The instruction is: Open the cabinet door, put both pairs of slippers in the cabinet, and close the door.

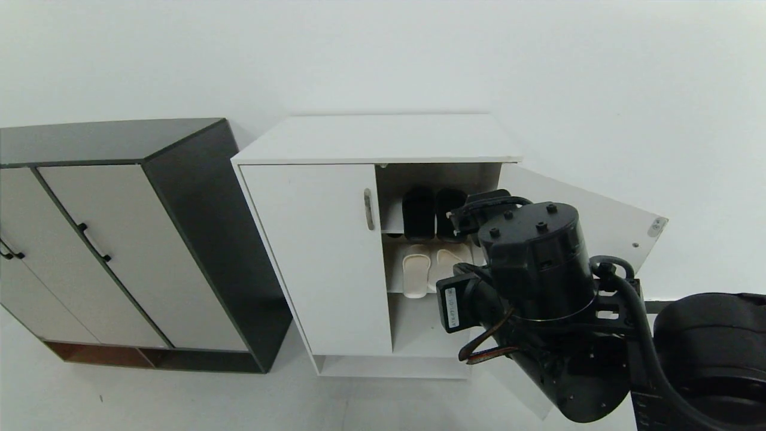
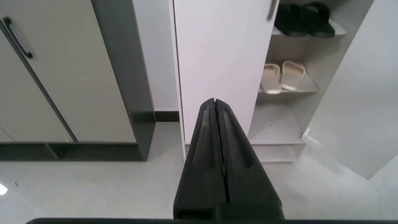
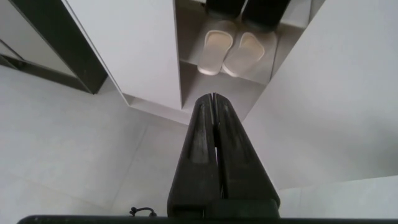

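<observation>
white cabinet (image 1: pixel 371 140) centre frame, door (image 1: pixel 574 221) stands open | black slippers (image 1: pixel 419 212) above white slippers (image 1: pixel 417 272) | left gripper (image 2: pixel 214 106), right gripper (image 3: pixel 213 99) clenched

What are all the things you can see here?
white cabinet: one, white, against the wall
door: one open, white, on the cabinet's right side
black slippers: one pair, black, top shelf inside
white slippers: one pair, cream, shelf below the black pair
dark cabinet: one, dark grey with pale doors, left of the white one
left gripper: one, black, shut, facing the cabinets
right gripper: one, black, shut, before the open shelves
</observation>
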Robot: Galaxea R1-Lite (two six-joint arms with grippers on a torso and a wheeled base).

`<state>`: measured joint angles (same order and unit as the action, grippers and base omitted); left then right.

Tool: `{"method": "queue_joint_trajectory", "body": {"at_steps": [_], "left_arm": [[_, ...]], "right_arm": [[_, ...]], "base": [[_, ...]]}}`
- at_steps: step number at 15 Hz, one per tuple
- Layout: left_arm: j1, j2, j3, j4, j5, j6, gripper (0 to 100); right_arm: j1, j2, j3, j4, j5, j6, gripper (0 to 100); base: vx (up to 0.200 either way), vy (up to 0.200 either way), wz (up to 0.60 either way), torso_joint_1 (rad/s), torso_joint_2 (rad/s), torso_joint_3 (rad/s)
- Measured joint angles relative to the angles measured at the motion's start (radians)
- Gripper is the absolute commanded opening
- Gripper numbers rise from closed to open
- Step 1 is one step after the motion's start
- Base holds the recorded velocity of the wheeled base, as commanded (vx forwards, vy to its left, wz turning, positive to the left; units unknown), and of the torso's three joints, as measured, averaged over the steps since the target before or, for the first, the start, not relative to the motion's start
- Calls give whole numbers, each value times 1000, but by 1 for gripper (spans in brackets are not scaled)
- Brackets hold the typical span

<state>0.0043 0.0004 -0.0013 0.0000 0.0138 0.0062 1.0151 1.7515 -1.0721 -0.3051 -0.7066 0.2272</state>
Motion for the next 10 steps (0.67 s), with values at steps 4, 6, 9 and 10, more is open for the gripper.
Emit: {"method": "queue_joint_trajectory", "body": {"at_steps": [4, 6, 9, 10], "left_arm": [[0, 0, 0, 0, 0, 0, 0], [0, 0, 0, 0, -1, 0, 0], [0, 0, 0, 0, 0, 0, 0], [0, 0, 0, 0, -1, 0, 0]], "right_arm": [[0, 0, 0, 0, 0, 0, 0], [0, 0, 0, 0, 0, 0, 0], [0, 0, 0, -1, 0, 0, 0], [0, 0, 0, -1, 0, 0, 0]], "base": [[0, 0, 0, 203, -511, -308], [0, 0, 0, 229, -544, -312], [0, 0, 0, 240, -553, -320], [0, 0, 0, 246, -569, -330]]}}
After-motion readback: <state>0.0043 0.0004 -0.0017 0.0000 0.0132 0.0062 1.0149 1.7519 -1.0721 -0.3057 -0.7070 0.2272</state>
